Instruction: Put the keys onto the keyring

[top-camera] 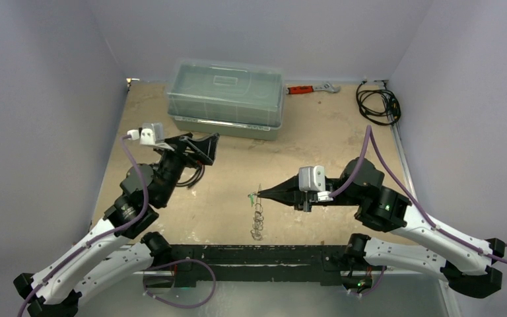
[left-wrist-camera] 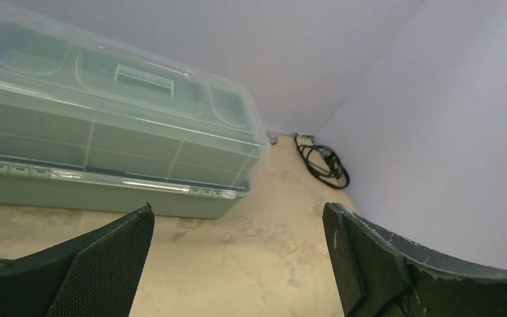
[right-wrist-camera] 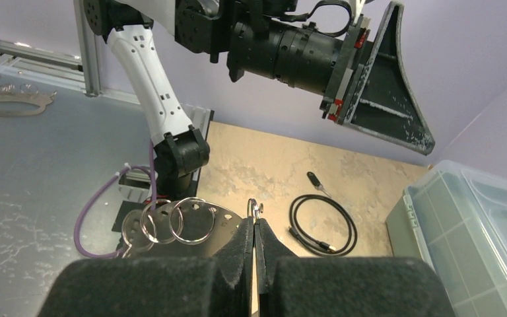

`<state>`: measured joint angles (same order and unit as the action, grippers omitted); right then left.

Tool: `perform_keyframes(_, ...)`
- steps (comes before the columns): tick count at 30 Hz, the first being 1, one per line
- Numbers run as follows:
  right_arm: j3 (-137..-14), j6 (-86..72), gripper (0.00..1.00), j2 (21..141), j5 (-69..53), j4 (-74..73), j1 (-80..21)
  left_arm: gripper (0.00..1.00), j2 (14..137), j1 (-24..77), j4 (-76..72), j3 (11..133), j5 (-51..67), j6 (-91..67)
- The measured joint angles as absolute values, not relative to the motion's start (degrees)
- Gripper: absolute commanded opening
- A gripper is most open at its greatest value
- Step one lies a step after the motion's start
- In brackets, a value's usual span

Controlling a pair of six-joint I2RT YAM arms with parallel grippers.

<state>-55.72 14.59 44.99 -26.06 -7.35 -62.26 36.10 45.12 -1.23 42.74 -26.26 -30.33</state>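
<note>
Right gripper [top-camera: 259, 195] clenched on keyring [top-camera: 258, 221], ringed plate pointing toward 6 o'clock (green key [top-camera: 253, 197] at tip); left gripper [top-camera: 210, 148] released, empty, well apart at 10 o'clock

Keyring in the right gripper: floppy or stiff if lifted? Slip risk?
Probably stiff: the keyring juts from the right gripper as a flat metal plate with small rings, so only the rings should dangle and swing. Likely light, being thin metal. It may pivot, since only one thin loop is pinched.

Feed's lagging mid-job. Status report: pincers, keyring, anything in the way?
Left pincer open, empty. Right pincer shut on a thin keyring loop; rings and tag beside its fingers. Black cable loop on table ahead, not touching.
</note>
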Motion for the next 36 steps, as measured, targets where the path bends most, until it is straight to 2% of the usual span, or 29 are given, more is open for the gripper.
perform_keyframes(5,-55.7,14.6,0.0,45.1,-26.1,-7.6,-62.3,0.95,37.7,45.1,-2.5,42.7,-16.8,-19.8)
perform_keyframes(11,-56.2,15.0,0.0,46.8,-25.7,-8.3,-62.3,0.84,35.3,45.1,-7.4,38.0,4.9,-8.6)
perform_keyframes(18,-56.2,15.5,0.0,47.1,-24.6,-9.4,-62.3,0.68,32.6,45.1,-13.6,34.9,22.3,-2.7)
perform_keyframes(30,-56.2,16.2,0.0,47.0,-23.0,-9.6,-62.3,0.62,36.7,45.1,-15.2,35.0,36.1,2.5)
perform_keyframes(36,-56.2,16.7,0.0,46.5,-21.9,-9.9,-62.3,0.64,38.9,45.1,-12.7,36.9,39.2,4.3)
